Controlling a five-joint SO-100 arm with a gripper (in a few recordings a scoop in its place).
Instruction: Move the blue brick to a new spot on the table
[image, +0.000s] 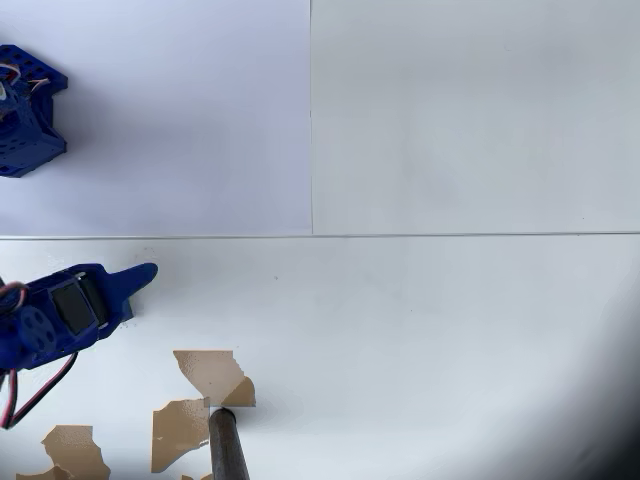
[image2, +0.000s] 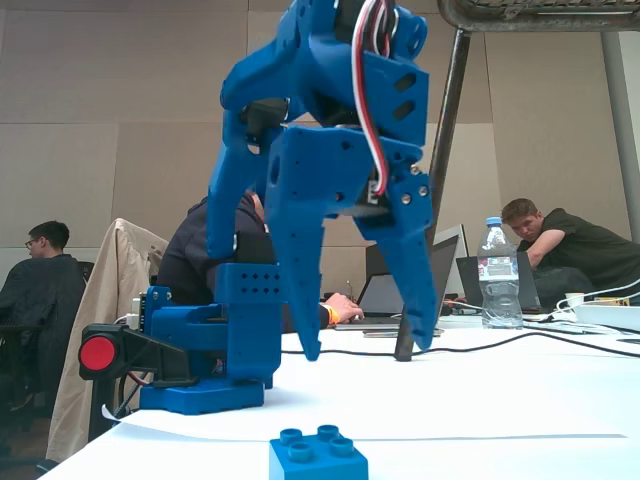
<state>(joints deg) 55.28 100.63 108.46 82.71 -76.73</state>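
White table (image: 450, 330), brick (image2: 317, 455) near edge

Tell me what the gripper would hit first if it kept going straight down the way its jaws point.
Likely the blue brick. The gripper hangs open, jaws pointing down, and the blue brick sits nearer the camera, apparently close to that line, though depth is unclear.

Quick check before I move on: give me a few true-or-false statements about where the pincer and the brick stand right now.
1. The small square blue plastic brick with four round studs rests on the broad white table. True.
2. The blue two-finger pincer is clamped on the brick. False: it hangs open above the table, holding nothing.
3. In the fixed view, the brick lies lower in the picture than the fingertips. True.
4. A red can stands behind the table. False: it is a clear plastic water bottle.
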